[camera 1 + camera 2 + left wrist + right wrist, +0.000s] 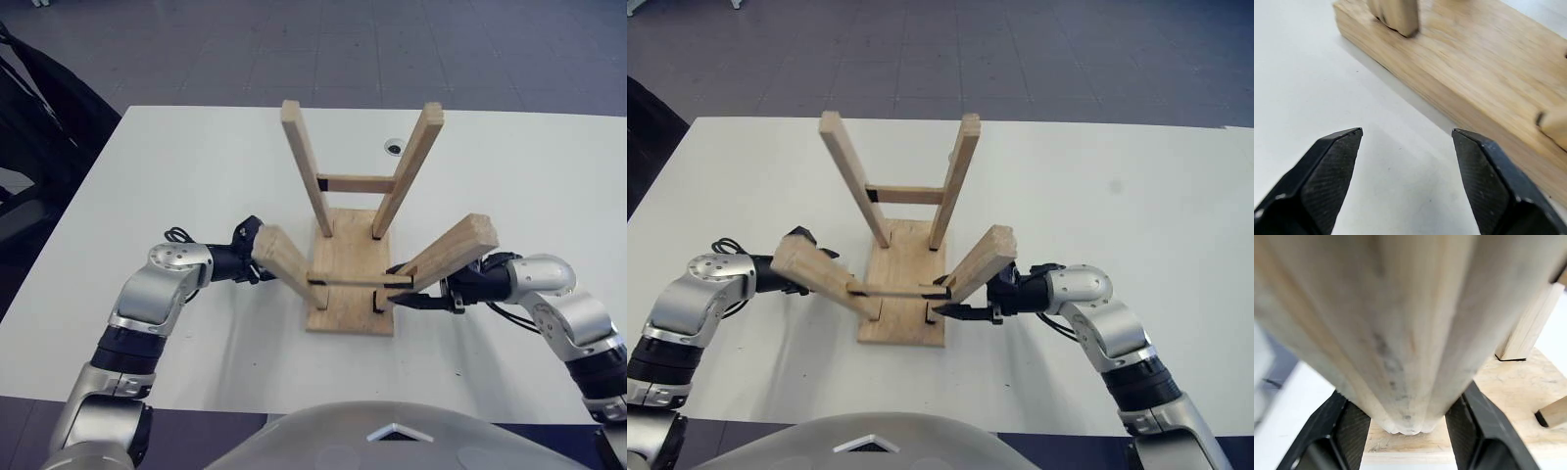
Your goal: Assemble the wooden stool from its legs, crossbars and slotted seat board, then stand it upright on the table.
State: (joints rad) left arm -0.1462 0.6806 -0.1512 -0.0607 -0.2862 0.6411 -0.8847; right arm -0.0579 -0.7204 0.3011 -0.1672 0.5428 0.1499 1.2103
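Wooden seat board (pixel 348 315) lies flat on white table (pixel 196 166), mid-table in front of the robot, w/ all four legs pointing up from it, so the stool is upside down. Far-left leg (pixel 306 166) and far-right leg (pixel 407 166) stand in the board's far end, leaning slightly apart and joined by far crossbar (pixel 358 183). Near-left leg (pixel 284 259) and near-right leg (pixel 451 253) splay out hard to either side from the board's near end. Thin near crossbar (pixel 348 282) runs btwn them about halfway up, well above the board.

Right gripper (pixel 1406 404) is at the foot of the near-right leg, its fingers (pixel 1352 431) closed against the leg's two sides just above the board. The leg slants up over the wrist. Left gripper (pixel 1405 132) sits low over the table just beside the board's left edge, by the near-left leg's raised end. Its fingers (pixel 1332 161) are spread wide, holding nothing, w/ bare table btwn them.

Small dark round fitting (pixel 394 148) is set in the tabletop beyond the stool, near the far-right leg.
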